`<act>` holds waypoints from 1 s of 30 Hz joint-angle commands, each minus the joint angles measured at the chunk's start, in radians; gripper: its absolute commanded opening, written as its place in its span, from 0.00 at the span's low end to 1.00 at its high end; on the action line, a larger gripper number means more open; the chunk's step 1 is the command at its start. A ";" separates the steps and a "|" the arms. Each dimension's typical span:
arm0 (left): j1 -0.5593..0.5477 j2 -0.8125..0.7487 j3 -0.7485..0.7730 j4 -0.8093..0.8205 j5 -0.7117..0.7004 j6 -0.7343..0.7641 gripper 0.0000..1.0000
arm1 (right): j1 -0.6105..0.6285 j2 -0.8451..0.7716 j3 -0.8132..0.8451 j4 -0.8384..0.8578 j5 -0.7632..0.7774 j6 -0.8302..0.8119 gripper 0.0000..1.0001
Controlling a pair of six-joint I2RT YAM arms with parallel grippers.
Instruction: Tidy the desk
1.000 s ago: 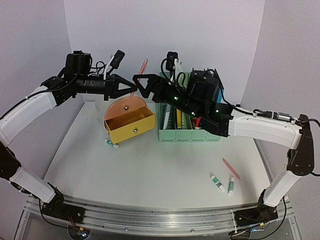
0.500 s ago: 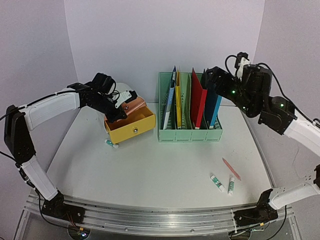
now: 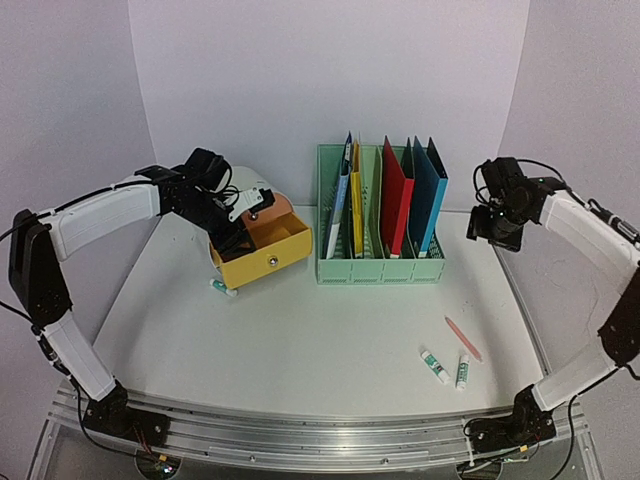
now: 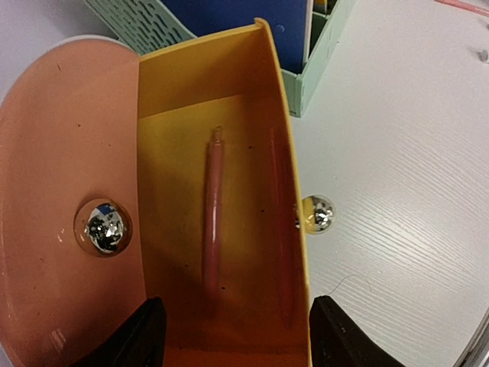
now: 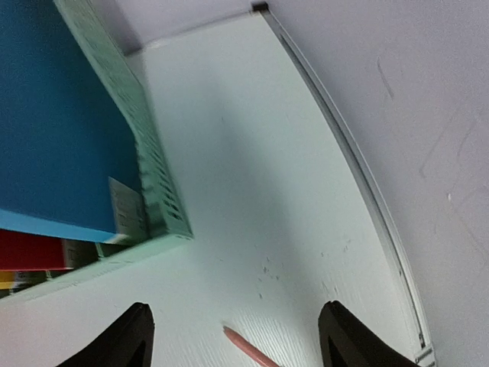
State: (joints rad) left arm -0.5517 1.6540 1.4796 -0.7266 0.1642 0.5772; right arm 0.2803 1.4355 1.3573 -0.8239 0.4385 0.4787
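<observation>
On the white desk (image 3: pixel 300 340) stands a yellow drawer (image 3: pixel 262 250) under a salmon lid (image 4: pixel 61 191). My left gripper (image 3: pixel 232 232) hangs just over the drawer, jaws open and empty (image 4: pixel 233 340). A pink pen (image 4: pixel 212 214) lies loose on the drawer's floor. My right gripper (image 3: pixel 490 228) hovers open to the right of the green file organizer (image 3: pixel 380 262); between its fingers (image 5: pixel 237 340) shows the tip of another pink pen (image 5: pixel 248 350), which lies on the desk (image 3: pixel 462 338).
The organizer holds upright folders: yellow, red (image 3: pixel 397 200) and blue (image 5: pixel 69 115). Two glue sticks (image 3: pixel 433 365) (image 3: pixel 462 370) lie near the front right, a third (image 3: pixel 223 287) beside the drawer. The silver rail (image 3: pixel 330 435) runs along the front; lilac walls close in.
The left gripper opened over the drawer, where a pink pen now lies free. The right arm swung back to the right and lowered beside the organizer, its jaws narrowing somewhat.
</observation>
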 commanded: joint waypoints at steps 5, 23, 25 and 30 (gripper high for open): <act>-0.007 -0.122 0.065 -0.003 0.165 -0.011 0.67 | -0.050 0.260 -0.034 -0.259 -0.285 -0.186 0.58; -0.007 -0.184 0.068 0.018 0.269 -0.006 0.73 | -0.048 0.443 -0.281 -0.013 -0.379 -0.197 0.61; -0.007 -0.184 0.073 0.018 0.269 -0.009 0.73 | -0.048 0.454 -0.295 0.020 -0.357 -0.200 0.54; -0.006 -0.193 0.071 0.015 0.265 -0.008 0.73 | -0.047 0.447 -0.309 0.048 -0.245 -0.206 0.27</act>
State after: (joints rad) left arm -0.5575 1.4895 1.5058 -0.7322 0.4171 0.5751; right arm 0.2341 1.8455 1.0897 -0.8940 0.0338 0.2679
